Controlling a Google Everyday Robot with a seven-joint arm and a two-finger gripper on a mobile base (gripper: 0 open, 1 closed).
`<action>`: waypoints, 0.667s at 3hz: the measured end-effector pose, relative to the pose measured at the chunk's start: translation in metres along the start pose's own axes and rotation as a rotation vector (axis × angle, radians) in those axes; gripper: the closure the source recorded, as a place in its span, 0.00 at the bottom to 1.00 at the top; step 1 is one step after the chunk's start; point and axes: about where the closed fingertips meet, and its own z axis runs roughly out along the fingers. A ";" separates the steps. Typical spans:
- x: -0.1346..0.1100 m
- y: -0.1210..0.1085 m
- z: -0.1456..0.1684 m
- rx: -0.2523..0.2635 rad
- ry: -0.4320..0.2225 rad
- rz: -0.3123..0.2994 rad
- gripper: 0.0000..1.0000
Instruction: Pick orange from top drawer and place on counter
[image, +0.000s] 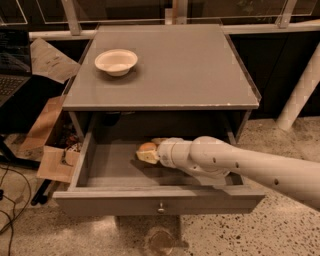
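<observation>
The top drawer (159, 200) is pulled open, its small metal knob at the front centre. The orange (147, 146) lies on the drawer floor, left of centre. My gripper (148, 152) reaches into the drawer from the right on the white arm and sits right at the orange, covering its lower right side. The orange rests low in the drawer, not lifted. The counter (190, 70) is the flat grey top of the cabinet above the drawer.
A white bowl (116, 61) stands on the counter's back left. Cardboard pieces and a box (47, 145) lie on the floor to the left of the cabinet. A white post (300, 95) stands at the right. Speckled floor lies in front.
</observation>
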 end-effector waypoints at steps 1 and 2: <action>-0.024 0.004 -0.026 0.031 -0.054 0.011 1.00; -0.048 0.010 -0.069 0.055 -0.095 0.003 1.00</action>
